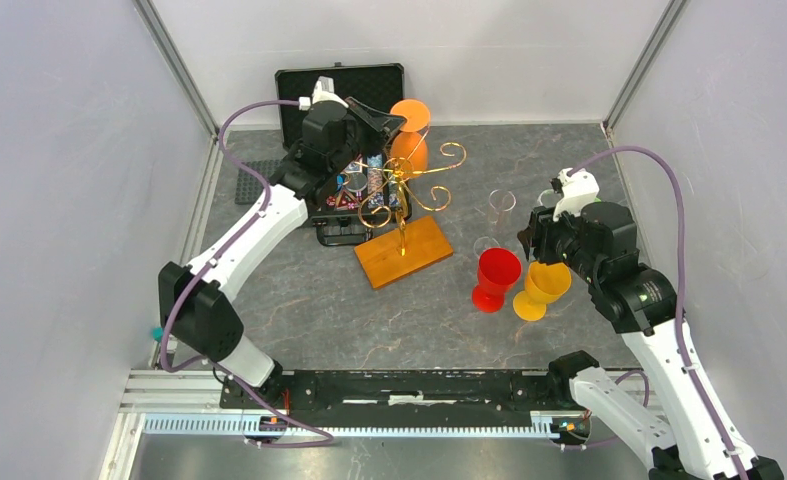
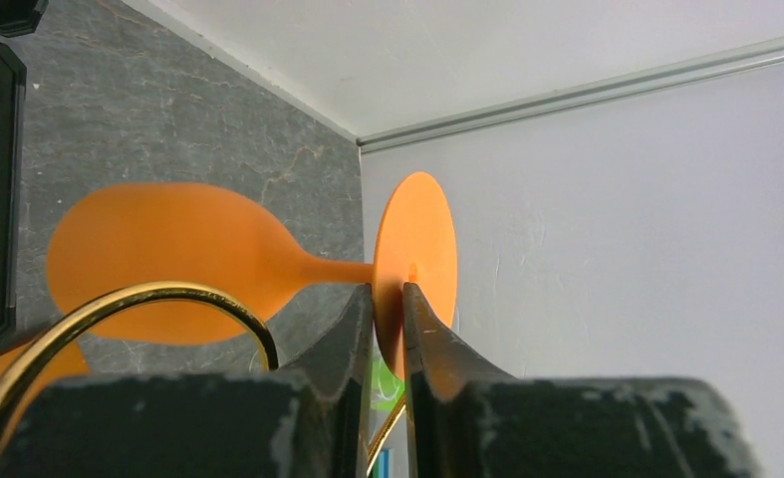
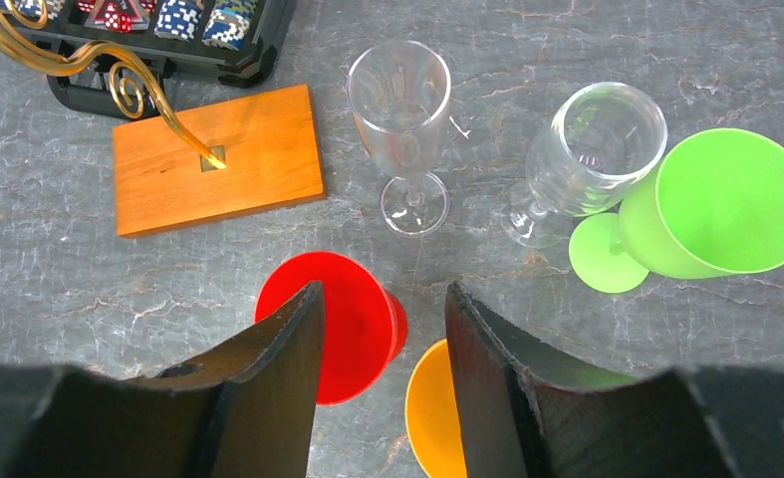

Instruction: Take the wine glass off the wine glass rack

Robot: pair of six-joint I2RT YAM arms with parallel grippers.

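1. Left wrist view: the left gripper (image 2: 388,291) is closed on the wine glass (image 2: 168,259), its two fingers (image 2: 360,334) pinching the rim of the flat orange foot with the thin disc between them.
2. The glass hangs on the wine glass rack (image 1: 409,190), foot up and bowl down. A gold wire curl (image 2: 168,291) passes just under the stem, so the foot is the free part to take hold of.
3. Judging by that curl, the glass must slide out along the wire and not straight up or down — otherwise the foot or bowl would catch.
4. Close behind the rack stands an open black case (image 1: 339,85) of chips. The left arm reaches over it, which leaves little room on that side.
5. The right gripper (image 3: 386,294) is open and holds nothing, hovering over a red glass (image 3: 333,329) and a yellow one (image 3: 437,413) on the worktop (image 1: 319,300).
6. Two clear glasses (image 3: 399,100) and a green one (image 3: 726,199) stand near them, well apart from the rack's wooden base (image 3: 218,159). That side is crowded for setting the glass down.
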